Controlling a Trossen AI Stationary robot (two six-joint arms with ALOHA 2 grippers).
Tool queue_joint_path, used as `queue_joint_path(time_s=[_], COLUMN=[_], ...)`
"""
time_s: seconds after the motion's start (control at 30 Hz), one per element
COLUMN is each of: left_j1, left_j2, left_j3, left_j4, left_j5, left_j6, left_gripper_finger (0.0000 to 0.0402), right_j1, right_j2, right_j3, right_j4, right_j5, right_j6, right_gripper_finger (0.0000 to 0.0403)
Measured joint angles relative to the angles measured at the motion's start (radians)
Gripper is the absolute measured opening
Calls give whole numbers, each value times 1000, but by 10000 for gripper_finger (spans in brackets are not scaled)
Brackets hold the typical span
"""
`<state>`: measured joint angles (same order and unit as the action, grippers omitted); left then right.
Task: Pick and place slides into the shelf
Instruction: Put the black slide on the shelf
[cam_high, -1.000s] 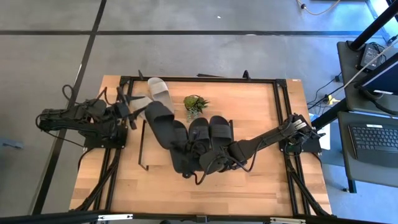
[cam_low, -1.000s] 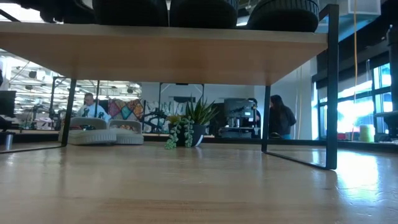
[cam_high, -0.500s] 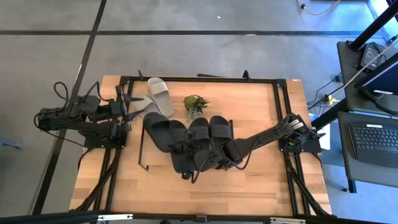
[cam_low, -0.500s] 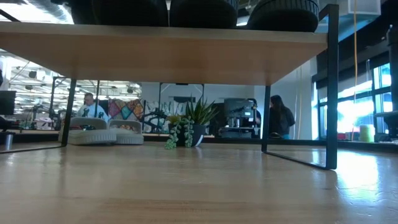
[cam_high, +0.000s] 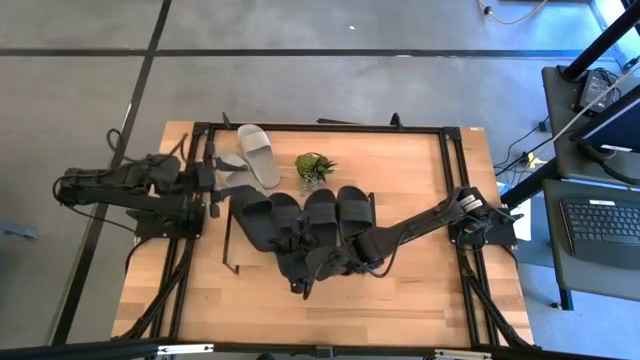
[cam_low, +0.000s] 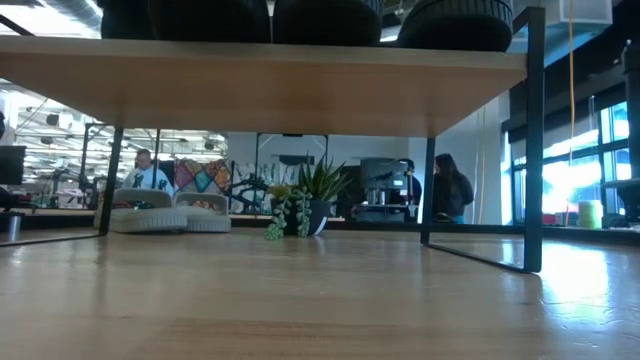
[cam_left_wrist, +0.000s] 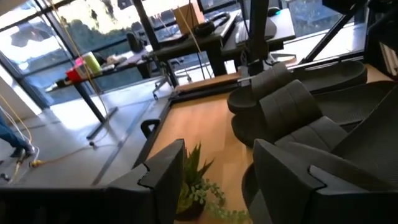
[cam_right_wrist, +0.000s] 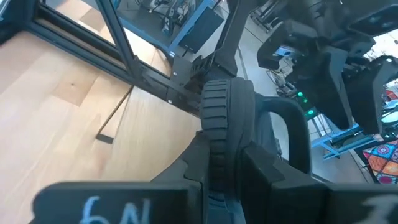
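Table (cam_high: 420, 290): wooden top with black rails; carries the shelf, the plant and both arms.
Shelf (cam_high: 236, 262): low wooden rack at table centre; black slides (cam_high: 305, 215) lie in a row on its board.
Change, left side: over the last second the fourth black slide (cam_high: 248, 208) has gone from lying skewed across the row to lying on the board beside the others; the left arm has moved only slightly.
Meaning: four black slides appear shelved; the two grey-white slides (cam_high: 258, 155) remain on the table behind the rack, near the plant (cam_high: 314, 168).
Left gripper (cam_high: 214, 180): fingers spread, empty; the grey-white pair is just beside it, not touching.
Right gripper (cam_high: 305, 283): at the shelf's front edge, pinched on the edge of a black slide (cam_right_wrist: 225, 118), seen on edge between its fingers.
Change, right side: arm has eased slightly toward the front; grip unchanged.
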<state>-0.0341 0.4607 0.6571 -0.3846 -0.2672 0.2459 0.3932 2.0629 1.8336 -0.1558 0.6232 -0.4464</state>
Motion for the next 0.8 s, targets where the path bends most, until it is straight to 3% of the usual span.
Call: queue_joint_path(time_s=[0.8], left_j1=[-99], left_j2=[10], left_j3=[-1], left_j4=[-8], left_j5=[0], left_j6=[-42], left_gripper_finger=[183], right_j1=[-30], right_j2=[17], right_j3=[0], right_j4=[17], right_j5=[-40], right_j6=[106], right_gripper_finger=[55])
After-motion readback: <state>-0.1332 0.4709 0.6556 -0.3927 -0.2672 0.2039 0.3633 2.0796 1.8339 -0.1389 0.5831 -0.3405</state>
